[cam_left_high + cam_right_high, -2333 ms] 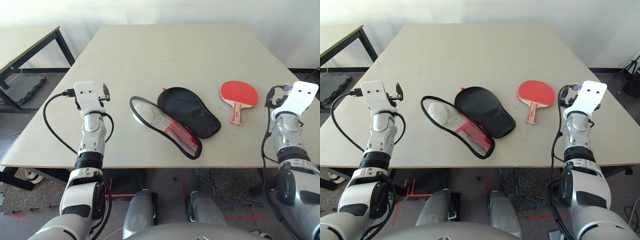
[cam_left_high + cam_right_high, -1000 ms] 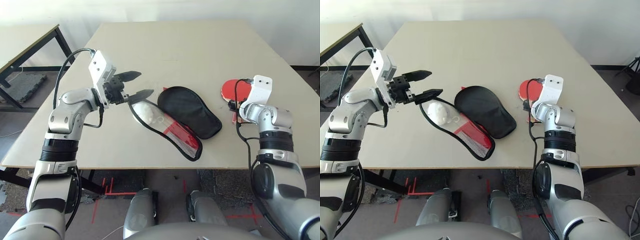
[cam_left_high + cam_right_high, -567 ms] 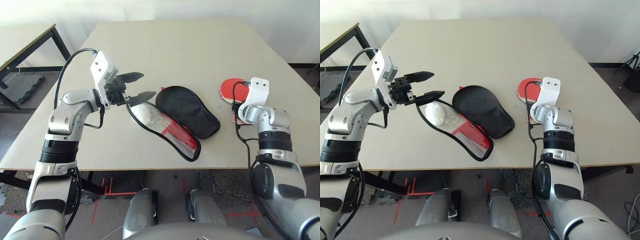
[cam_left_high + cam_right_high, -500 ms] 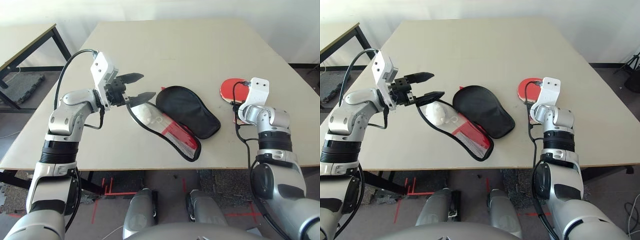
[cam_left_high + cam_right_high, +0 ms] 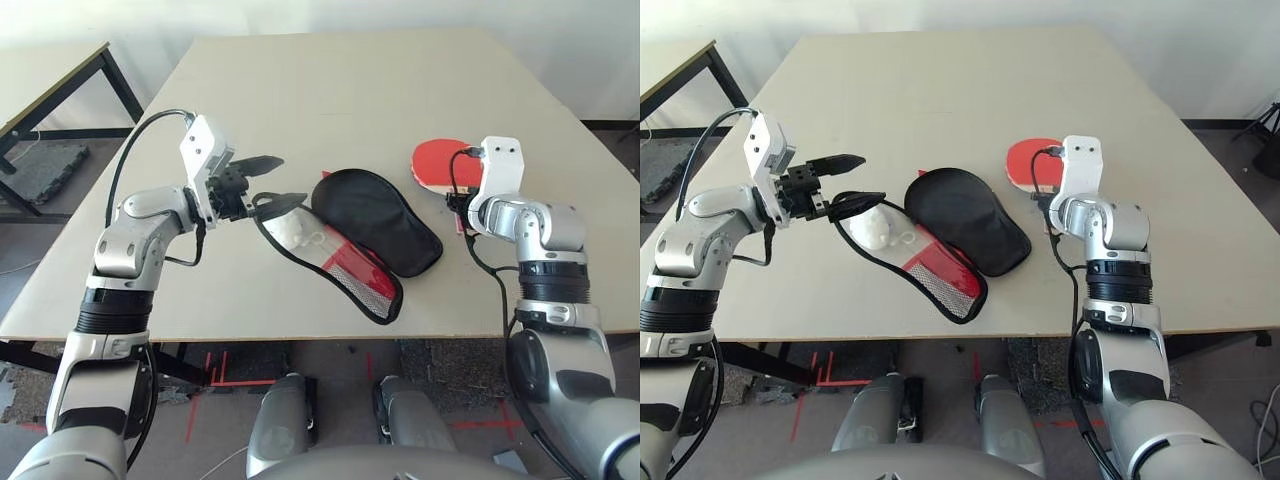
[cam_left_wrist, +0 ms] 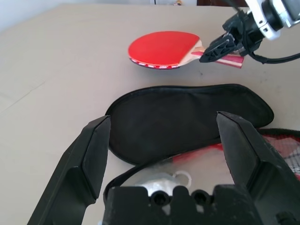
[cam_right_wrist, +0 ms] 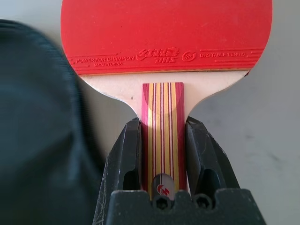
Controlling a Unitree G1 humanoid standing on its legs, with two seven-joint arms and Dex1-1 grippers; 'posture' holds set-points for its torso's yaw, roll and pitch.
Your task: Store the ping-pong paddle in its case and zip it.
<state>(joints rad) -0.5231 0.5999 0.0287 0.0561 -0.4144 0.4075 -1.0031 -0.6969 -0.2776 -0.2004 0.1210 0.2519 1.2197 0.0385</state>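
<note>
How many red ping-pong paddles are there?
1. The red round-faced ping-pong paddle is held by its striped handle in the right gripper, to the right of the black-and-red zippered case. Others might be hidden.

It looks like a lab or a bare test room, though the exact kind cannot be told. A plain beige surface (image 5: 330, 100) stands before a blank white wall (image 5: 350, 15), with a second table (image 5: 45, 80) beyond its far left corner. Past its near edge, red tape (image 5: 242, 383) marks the grey floor (image 5: 340, 430), and dark matting (image 5: 440, 375) lies there too.
</note>
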